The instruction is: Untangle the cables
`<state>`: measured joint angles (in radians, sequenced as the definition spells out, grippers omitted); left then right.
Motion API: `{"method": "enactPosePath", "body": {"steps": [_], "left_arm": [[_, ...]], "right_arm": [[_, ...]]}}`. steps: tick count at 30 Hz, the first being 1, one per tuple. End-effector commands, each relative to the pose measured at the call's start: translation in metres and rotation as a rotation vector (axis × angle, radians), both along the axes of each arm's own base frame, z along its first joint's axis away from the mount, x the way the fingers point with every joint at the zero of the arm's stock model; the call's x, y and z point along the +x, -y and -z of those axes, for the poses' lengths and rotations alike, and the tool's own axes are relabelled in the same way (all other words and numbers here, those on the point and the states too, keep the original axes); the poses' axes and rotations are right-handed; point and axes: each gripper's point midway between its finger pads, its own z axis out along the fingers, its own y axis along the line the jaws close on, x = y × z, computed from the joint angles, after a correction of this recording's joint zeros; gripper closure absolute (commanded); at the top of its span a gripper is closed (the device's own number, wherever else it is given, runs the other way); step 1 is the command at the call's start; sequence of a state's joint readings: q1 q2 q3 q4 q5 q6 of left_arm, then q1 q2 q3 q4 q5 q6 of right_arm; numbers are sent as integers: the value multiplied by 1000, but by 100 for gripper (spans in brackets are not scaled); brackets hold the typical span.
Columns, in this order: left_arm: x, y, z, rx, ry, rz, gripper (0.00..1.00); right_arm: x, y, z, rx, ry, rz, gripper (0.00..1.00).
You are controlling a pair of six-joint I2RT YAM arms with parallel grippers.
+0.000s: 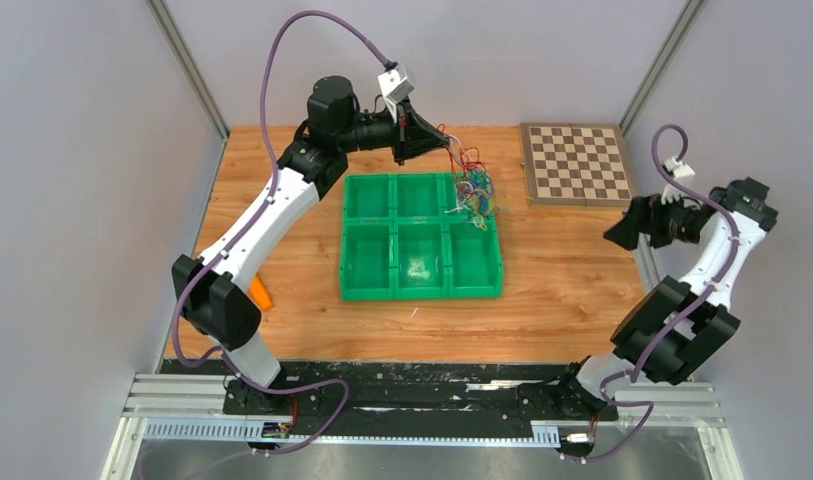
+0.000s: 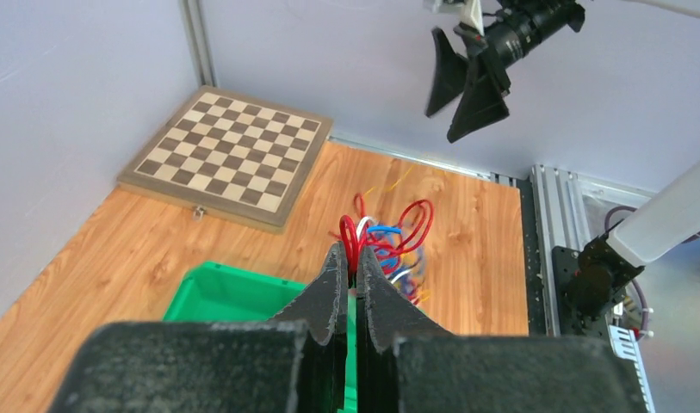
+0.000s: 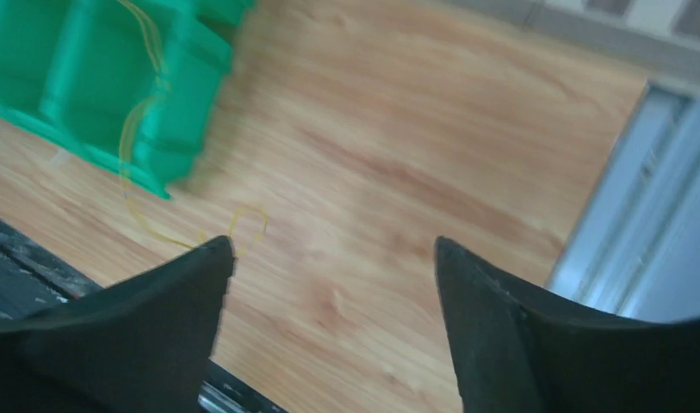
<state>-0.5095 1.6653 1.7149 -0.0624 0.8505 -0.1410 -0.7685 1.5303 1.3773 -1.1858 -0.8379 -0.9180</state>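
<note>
A tangled bundle of thin red, blue, white and yellow cables (image 1: 475, 190) hangs over the back right compartment of the green tray (image 1: 367, 250). My left gripper (image 1: 445, 140) is shut on the red loops at the top of the bundle and holds it up. In the left wrist view the gripper (image 2: 352, 258) pinches the cables (image 2: 398, 237). My right gripper (image 1: 614, 235) is open and empty, at the table's right edge, apart from the bundle. In the right wrist view, it (image 3: 333, 249) hovers over bare wood. A single yellow wire (image 3: 139, 112) trails from the tray (image 3: 88, 77) onto the table.
A wooden chessboard (image 1: 576, 163) lies at the back right; it also shows in the left wrist view (image 2: 230, 155). A small orange object (image 1: 263, 293) lies near the left arm. The right gripper (image 2: 467, 86) shows high in the left wrist view. Grey walls enclose the table.
</note>
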Motion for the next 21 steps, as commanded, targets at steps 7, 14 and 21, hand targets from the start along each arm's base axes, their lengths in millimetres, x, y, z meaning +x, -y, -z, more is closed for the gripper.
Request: {"method": "enactPosePath", "body": {"steps": [7, 14, 21], "left_arm": [[-47, 44, -30, -47, 75, 179, 100], [-73, 76, -44, -99, 55, 319, 100], [-86, 90, -54, -145, -16, 399, 100]], "right_arm": [[19, -177, -180, 224, 481, -436, 0], [25, -249, -173, 152, 609, -566, 0], [32, -256, -137, 129, 599, -543, 43]]}}
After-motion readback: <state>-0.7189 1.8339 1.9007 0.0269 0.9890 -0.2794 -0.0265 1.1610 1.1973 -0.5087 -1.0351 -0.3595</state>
